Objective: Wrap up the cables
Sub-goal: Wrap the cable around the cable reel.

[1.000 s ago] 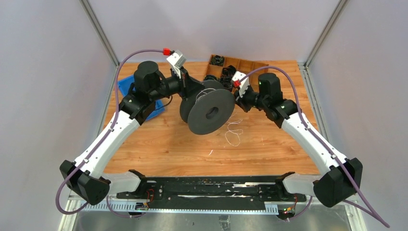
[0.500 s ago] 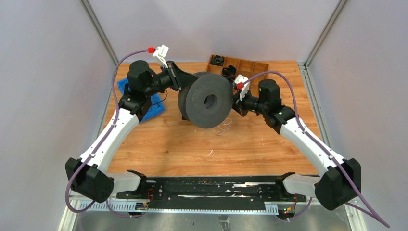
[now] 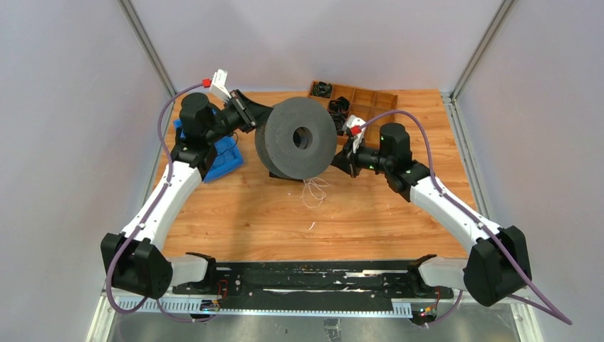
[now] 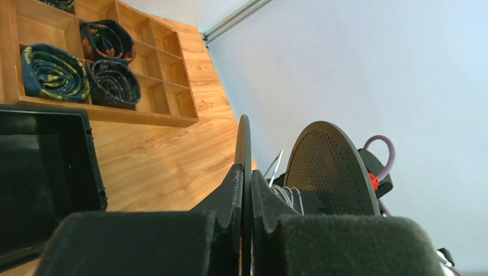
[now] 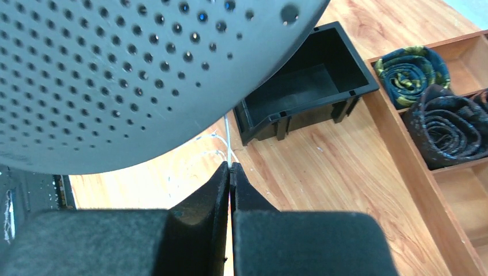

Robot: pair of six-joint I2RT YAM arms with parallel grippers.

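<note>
Wrist views alone show left hand (image 4: 246, 175) clamping spool (image 4: 331, 167), right hand (image 5: 230, 171) pinching cables (image 5: 228, 135).

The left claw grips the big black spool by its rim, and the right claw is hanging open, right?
Not quite. The right gripper is shut, pinching the thin white cable, as the right wrist view shows. The left gripper does grip the spool by its rim.
</note>
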